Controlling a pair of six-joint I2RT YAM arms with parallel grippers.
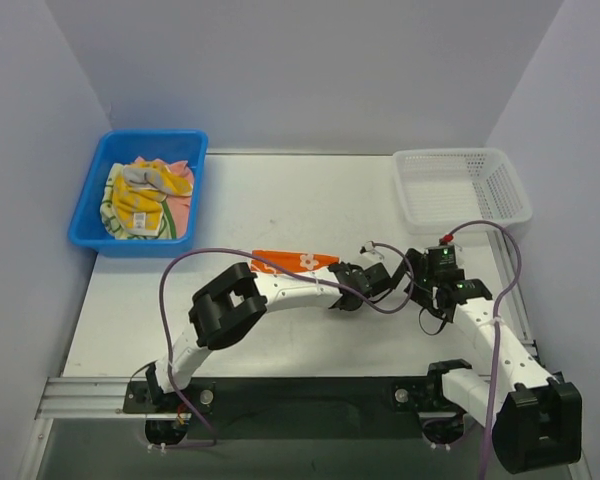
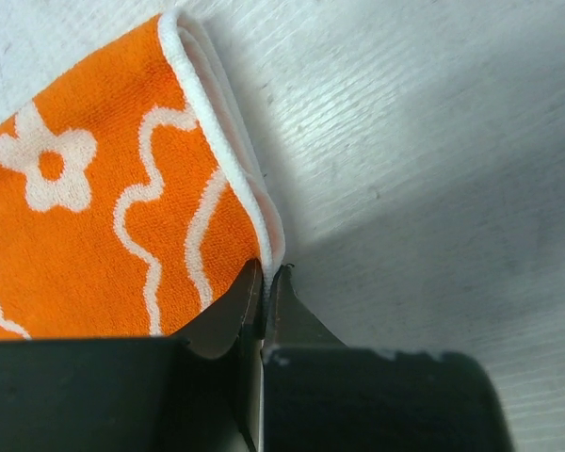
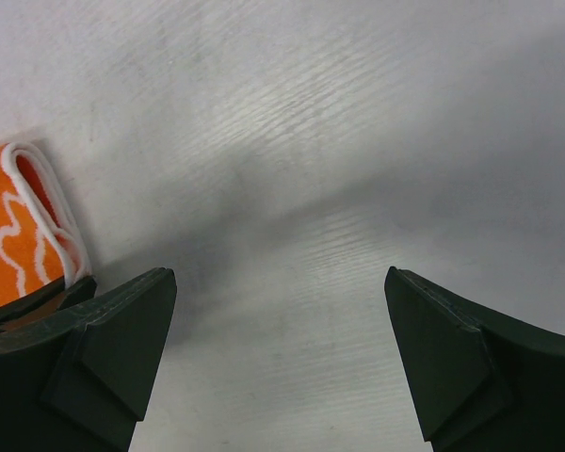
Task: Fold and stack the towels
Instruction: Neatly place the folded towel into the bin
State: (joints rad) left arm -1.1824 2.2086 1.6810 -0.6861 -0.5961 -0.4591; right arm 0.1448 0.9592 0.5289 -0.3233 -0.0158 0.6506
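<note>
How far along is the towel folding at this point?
Early. Done: the orange towel lies out on the table, its white-trimmed edge doubled, so apparently folded at least once. In hand: the left end effector is shut on that edge; the right end effector hangs open beside it. Left: the other towels sit crumpled in the blue bin, and no stack shows.

White tabletop [image 1: 310, 200] with a fine brushed grain, boxed in on three sides by plain pale lavender-grey panels — back wall [image 1: 300, 70], left wall [image 1: 20, 150], right wall [image 1: 570, 120] — aluminium rail [image 1: 80, 398] along the near edge, soft even light, faint diffuse shadows on the tabletop.
</note>
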